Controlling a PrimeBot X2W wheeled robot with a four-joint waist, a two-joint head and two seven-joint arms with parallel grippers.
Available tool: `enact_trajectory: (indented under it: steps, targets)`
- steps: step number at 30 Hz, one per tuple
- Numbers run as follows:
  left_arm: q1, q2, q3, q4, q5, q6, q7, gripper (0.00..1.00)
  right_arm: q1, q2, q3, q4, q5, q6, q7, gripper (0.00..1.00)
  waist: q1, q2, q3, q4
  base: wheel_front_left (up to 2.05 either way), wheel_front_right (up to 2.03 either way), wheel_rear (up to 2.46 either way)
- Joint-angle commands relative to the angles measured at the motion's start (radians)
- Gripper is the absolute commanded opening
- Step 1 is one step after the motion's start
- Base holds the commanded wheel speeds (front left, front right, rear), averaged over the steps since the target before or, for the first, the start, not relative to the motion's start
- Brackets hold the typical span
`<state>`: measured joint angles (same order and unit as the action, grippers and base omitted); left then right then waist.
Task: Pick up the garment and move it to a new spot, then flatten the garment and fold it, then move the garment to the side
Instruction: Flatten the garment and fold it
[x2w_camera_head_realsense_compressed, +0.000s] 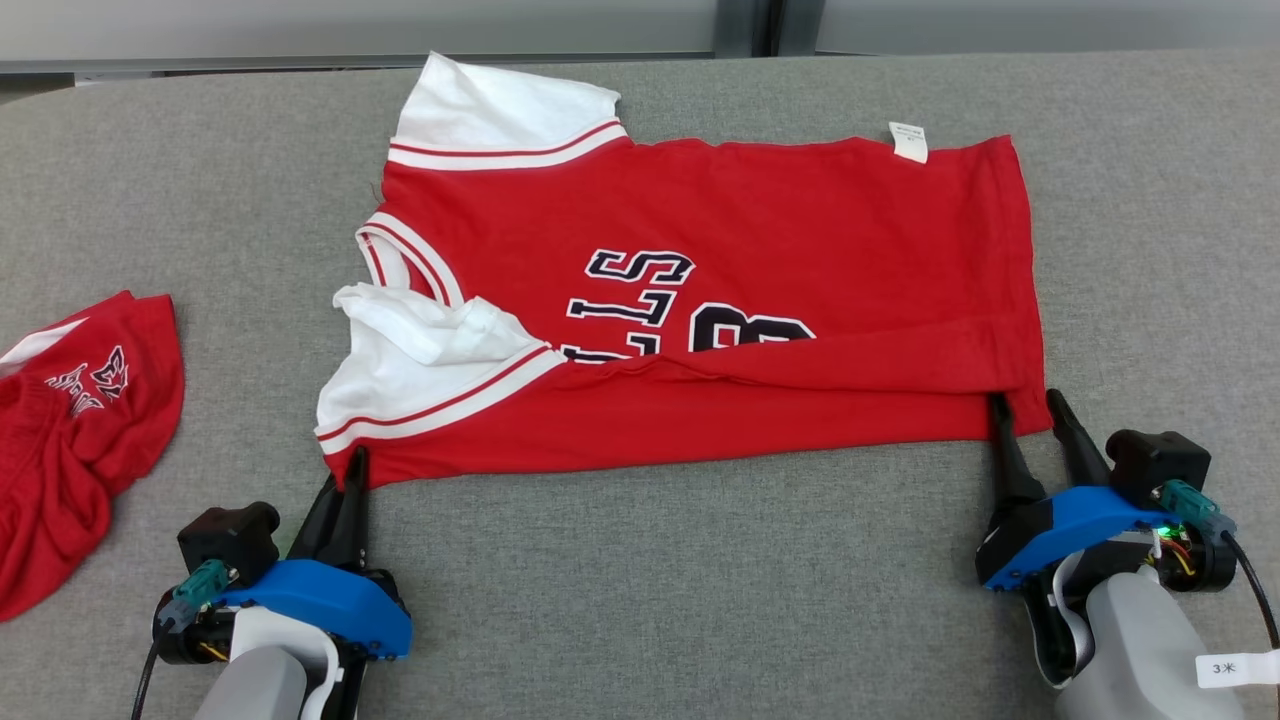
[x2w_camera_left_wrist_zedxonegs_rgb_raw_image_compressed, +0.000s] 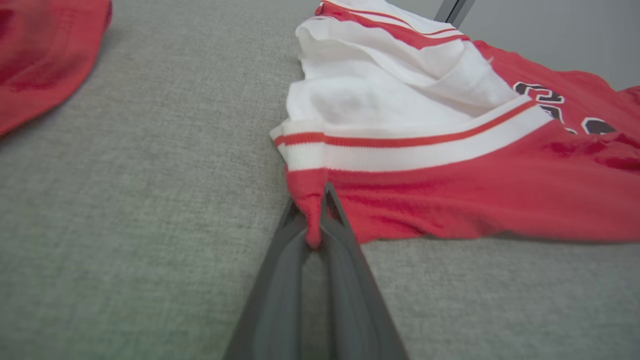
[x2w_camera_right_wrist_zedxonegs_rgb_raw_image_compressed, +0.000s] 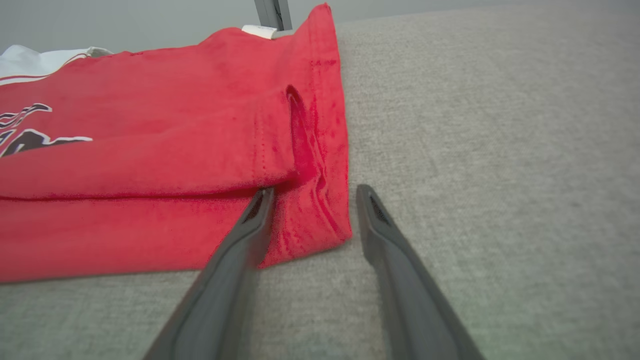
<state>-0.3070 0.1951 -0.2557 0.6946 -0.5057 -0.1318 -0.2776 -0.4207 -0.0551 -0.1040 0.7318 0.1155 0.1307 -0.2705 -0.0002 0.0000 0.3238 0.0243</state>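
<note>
A red jersey (x2w_camera_head_realsense_compressed: 700, 300) of soft knit cloth is spread sideways, mostly flat, on a table (x2w_camera_head_realsense_compressed: 680, 600) covered in coarse grey woven fabric. 2 white sleeves (x2w_camera_head_realsense_compressed: 420, 370) with red stripes are seen at the jersey's left end, the nearer one crumpled. Dark block lettering (x2w_camera_head_realsense_compressed: 640, 300) edged in white runs across the jersey's middle, and a small white label (x2w_camera_head_realsense_compressed: 908, 142) sits at its far right corner. A narrow band along the jersey's near long edge is folded over.

The left gripper (x2w_camera_head_realsense_compressed: 350, 470) is closed, with a pinch of red cloth clamped at the jersey's near left corner, just below the striped sleeve. The right gripper (x2w_camera_head_realsense_compressed: 1025, 405) is spread apart at the jersey's near right corner: 1 finger touches the fold, the other rests on bare grey fabric just beside the hem, and nothing is clamped.

Bare grey surface lies in front of the jersey and to its right. A second red garment (x2w_camera_head_realsense_compressed: 80, 450), bunched, lies well apart from the jersey's left end. Beyond the jersey's far edge, a pale wall (x2w_camera_head_realsense_compressed: 300, 25) with a dark post (x2w_camera_head_realsense_compressed: 745, 25) is seen.
</note>
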Motion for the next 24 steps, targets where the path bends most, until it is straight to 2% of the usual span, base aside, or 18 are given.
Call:
enact_trajectory:
  steps: [1, 6, 14, 24]
  targets:
    - [0.029, 0.0, -0.013, 0.014, -0.003, 0.002, 0.021, 0.0, 0.009, 0.009, 0.01, 0.039, 0.013, 0.0, 0.012, 0.0, 0.0002, 0.0, -0.002, 0.004, 0.0, 0.0, 0.0]
    - [0.033, 0.008, 0.029, -0.081, -0.012, 0.002, 0.014, 0.0, 0.015, 0.005, -0.019, -0.03, 0.067, 0.0, 0.006, 0.0, 0.0002, 0.0, -0.035, 0.011, 0.0, 0.0, 0.0]
    - [0.043, -0.001, 0.101, -0.23, 0.052, 0.002, 0.012, 0.0, 0.009, 0.002, -0.085, -0.126, 0.157, 0.0, 0.006, 0.0, 0.0002, 0.0, -0.158, 0.018, 0.0, 0.0, 0.0]
    - [0.195, -0.053, 0.085, -0.136, 0.104, 0.002, 0.012, 0.0, 0.207, 0.002, -0.016, -0.012, 0.204, 0.0, 0.006, 0.0, 0.0002, 0.0, -0.285, 0.016, 0.0, 0.0, 0.0]
